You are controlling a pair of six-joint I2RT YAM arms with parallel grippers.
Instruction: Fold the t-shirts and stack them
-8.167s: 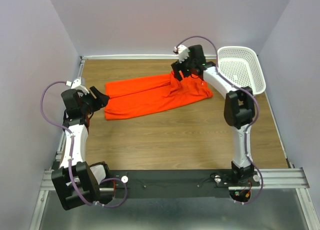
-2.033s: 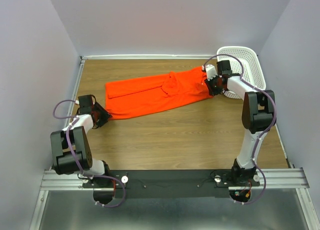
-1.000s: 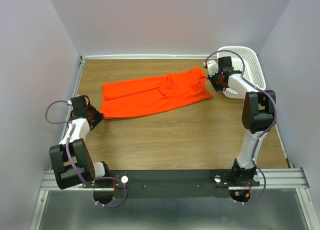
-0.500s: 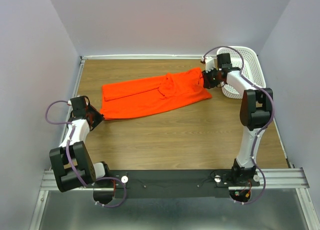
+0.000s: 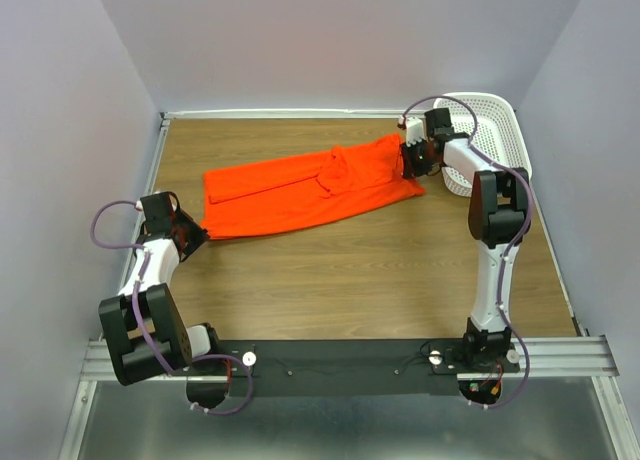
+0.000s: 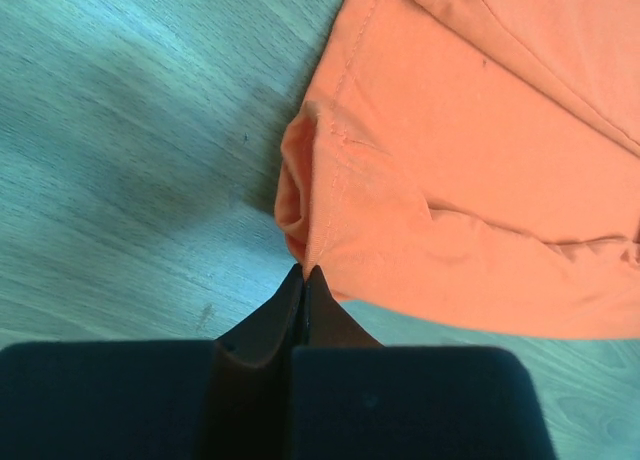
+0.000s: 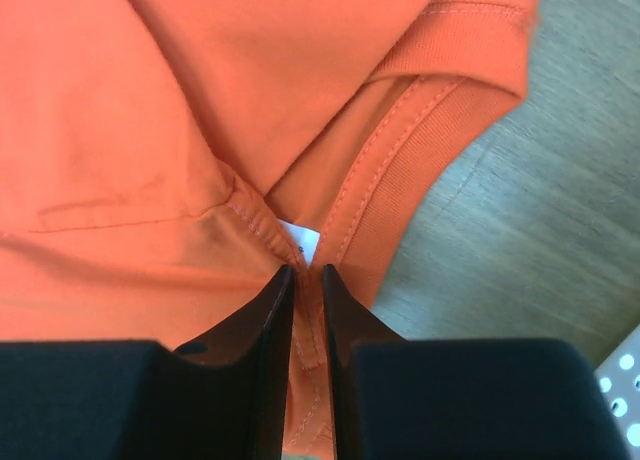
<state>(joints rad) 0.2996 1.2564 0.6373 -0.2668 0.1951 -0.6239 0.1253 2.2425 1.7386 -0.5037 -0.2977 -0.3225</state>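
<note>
Pale lavender walls (image 5: pixel 330 40), wood-grain tabletop (image 5: pixel 340 270), metal rail (image 5: pixel 560 355) along near edge

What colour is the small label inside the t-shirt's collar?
White neck label, clearest in the right wrist view.

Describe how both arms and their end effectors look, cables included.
The left arm and right arm are white links joined by bulky black joint housings. A purple cable loops out near each wrist. The left end effector and right end effector are matte black: blocky bodies with two tapering fingers.
</note>
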